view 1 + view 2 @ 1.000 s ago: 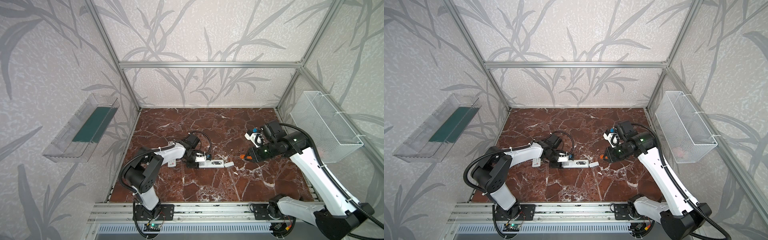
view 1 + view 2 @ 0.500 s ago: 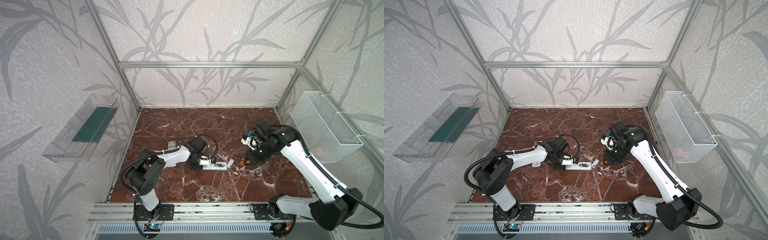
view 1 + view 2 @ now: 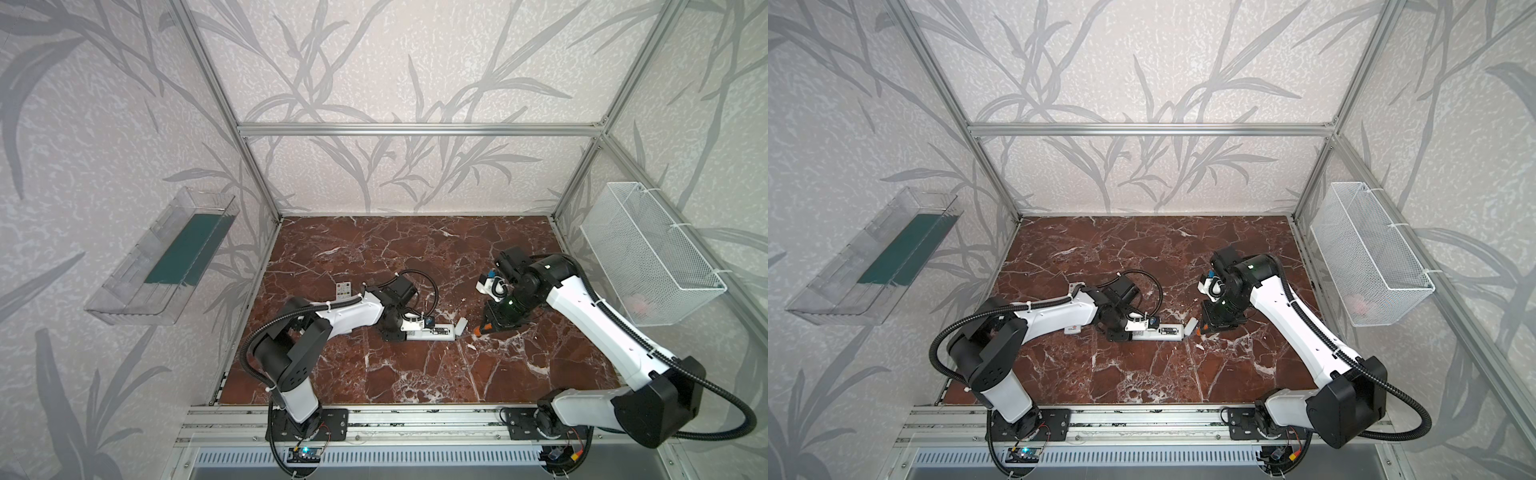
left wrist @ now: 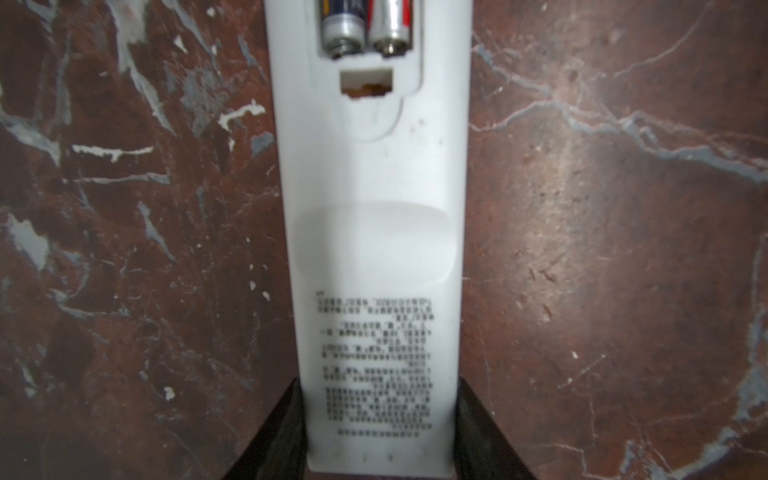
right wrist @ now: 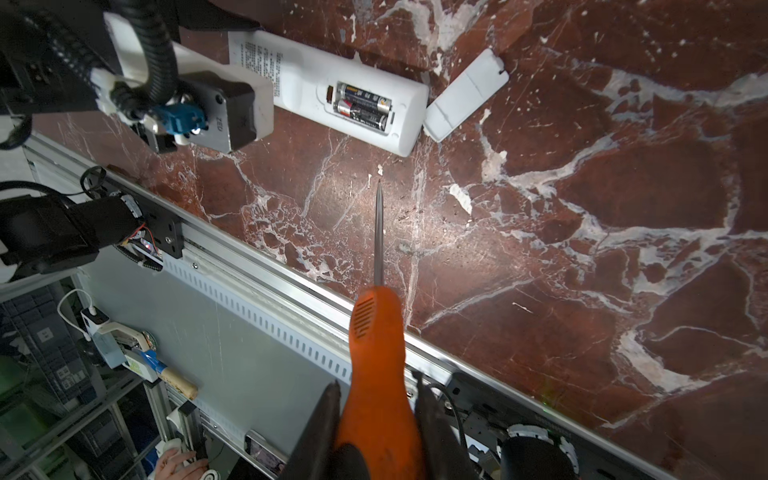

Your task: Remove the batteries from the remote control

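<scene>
Left arm down low on the marble table (image 3: pixel 415 374), right arm held above it, white remote (image 3: pixel 432 333) lying button-side down between them

My left gripper (image 4: pixel 379 386) was roughly half open and clamped on the printed end of the remote, one finger against each long side, pinning it near the middle of the table. My right gripper (image 5: pixel 376 390) was squeezed tight on the orange handle of the screwdriver (image 5: pixel 376 316). Its tip pointed toward the remote but sat clear of it, and I couldn't tell if it touched the marble. The little white cover (image 5: pixel 465 95) lay loose at an angle just beside the remote's other end. Both batteries (image 5: pixel 363 104) sat side by side in the open compartment at that end.
</scene>
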Robot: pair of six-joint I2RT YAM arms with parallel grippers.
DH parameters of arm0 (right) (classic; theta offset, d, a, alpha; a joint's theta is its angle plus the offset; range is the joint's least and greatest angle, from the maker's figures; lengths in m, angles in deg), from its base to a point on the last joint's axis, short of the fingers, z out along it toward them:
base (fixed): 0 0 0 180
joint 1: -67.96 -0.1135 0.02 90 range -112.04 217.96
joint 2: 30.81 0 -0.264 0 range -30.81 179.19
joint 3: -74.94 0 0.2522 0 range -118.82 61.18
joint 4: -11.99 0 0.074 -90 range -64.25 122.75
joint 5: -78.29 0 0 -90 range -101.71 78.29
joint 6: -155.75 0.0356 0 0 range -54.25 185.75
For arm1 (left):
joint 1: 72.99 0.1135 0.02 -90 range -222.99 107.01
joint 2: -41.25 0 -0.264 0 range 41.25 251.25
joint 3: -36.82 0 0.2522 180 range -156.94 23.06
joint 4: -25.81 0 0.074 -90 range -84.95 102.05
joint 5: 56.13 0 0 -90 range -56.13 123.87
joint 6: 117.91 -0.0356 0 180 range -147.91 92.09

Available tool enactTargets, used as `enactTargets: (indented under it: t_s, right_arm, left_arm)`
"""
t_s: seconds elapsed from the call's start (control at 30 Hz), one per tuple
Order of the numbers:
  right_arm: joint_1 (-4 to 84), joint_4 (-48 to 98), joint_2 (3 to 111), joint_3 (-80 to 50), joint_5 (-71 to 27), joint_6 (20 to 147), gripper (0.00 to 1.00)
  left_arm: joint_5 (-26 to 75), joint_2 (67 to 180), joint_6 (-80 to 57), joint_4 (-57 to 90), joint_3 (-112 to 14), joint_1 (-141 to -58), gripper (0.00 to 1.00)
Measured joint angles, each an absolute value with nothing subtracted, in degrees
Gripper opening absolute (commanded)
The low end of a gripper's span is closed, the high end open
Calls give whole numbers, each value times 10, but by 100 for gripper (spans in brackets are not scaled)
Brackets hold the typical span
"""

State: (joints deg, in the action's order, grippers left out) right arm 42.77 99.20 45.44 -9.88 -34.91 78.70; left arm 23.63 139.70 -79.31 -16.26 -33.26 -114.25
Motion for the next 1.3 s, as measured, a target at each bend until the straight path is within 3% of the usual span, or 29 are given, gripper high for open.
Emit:
enactTargets:
  t_s: [0.93, 1.3]
  right_arm:
    - [440, 860, 450, -21, -363, 883, 0]
    - [444, 846, 439, -1, -377, 906, 0]
  left_arm:
    - [248, 1398, -791, -166, -335, -1149, 11]
    - [249, 1399, -788, -168, -336, -1149, 4]
